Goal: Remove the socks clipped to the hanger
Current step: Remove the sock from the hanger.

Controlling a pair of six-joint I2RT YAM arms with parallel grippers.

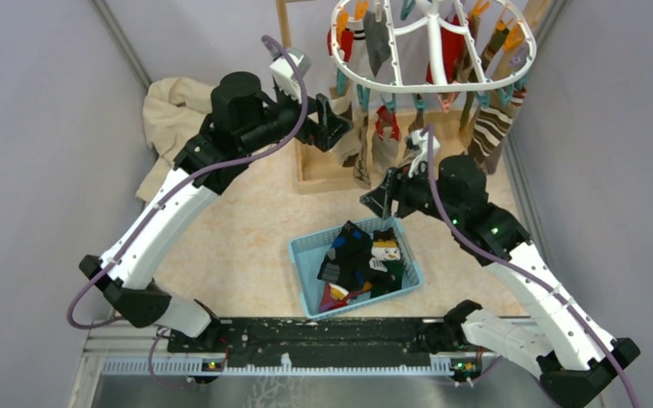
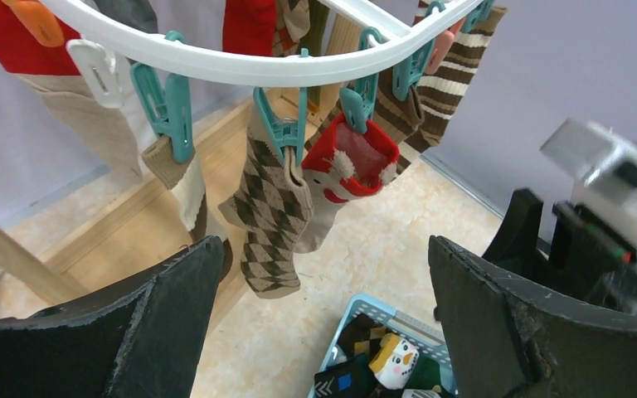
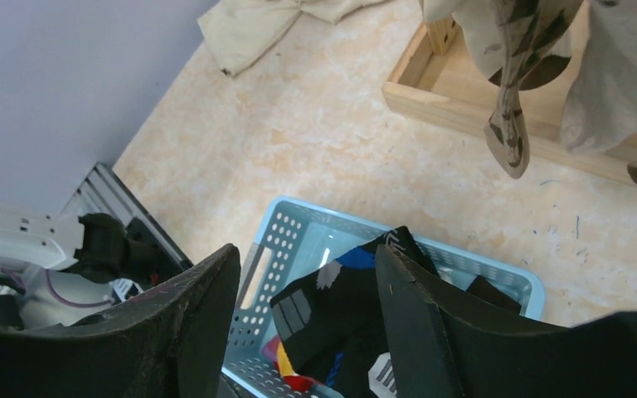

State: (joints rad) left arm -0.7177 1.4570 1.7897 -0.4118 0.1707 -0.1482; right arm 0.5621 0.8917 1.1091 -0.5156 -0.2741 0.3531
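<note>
hanger [image 1: 391,85]: top cut by upper edge, top view | socks [image 1: 452,42] at its far side: overlapping, count unclear | white housing [image 2: 605,157] on right arm: blurred, left wrist view | basket [image 3: 286,240]: part hidden behind right hand [image 3: 307,265], right wrist view | beige cloth [image 3: 257,25]: cropped at upper edge, right wrist view

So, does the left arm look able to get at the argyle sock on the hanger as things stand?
Probably yes. The left gripper is open wide and faces the argyle sock, which hangs from a teal clip with nothing between. The snowman sock hangs close beside it and might get caught.
</note>
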